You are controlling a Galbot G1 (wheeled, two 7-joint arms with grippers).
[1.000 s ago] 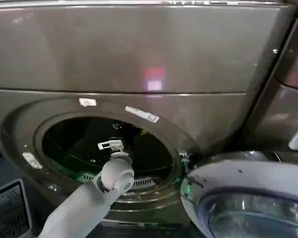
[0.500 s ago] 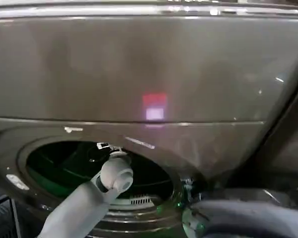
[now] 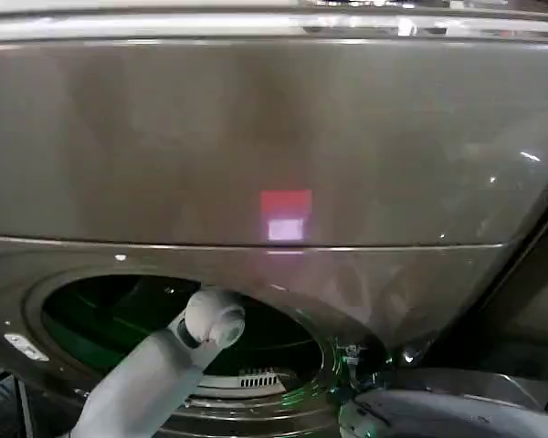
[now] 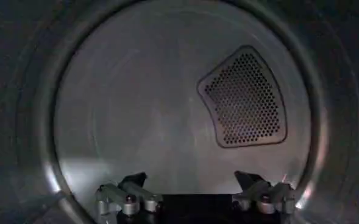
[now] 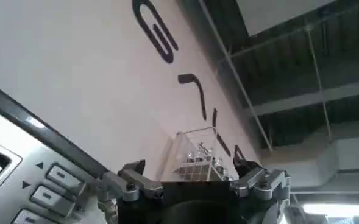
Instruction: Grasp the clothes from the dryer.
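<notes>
We see the left end effector (image 4: 194, 195) released inside the dryer (image 3: 256, 137) drum; right end effector (image 5: 194, 182) released, aimed at the wall.

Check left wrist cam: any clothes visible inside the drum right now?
No. Ahead of the open left gripper, the dryer drum shows bare metal wall and a perforated vent panel, with no fabric.
</notes>
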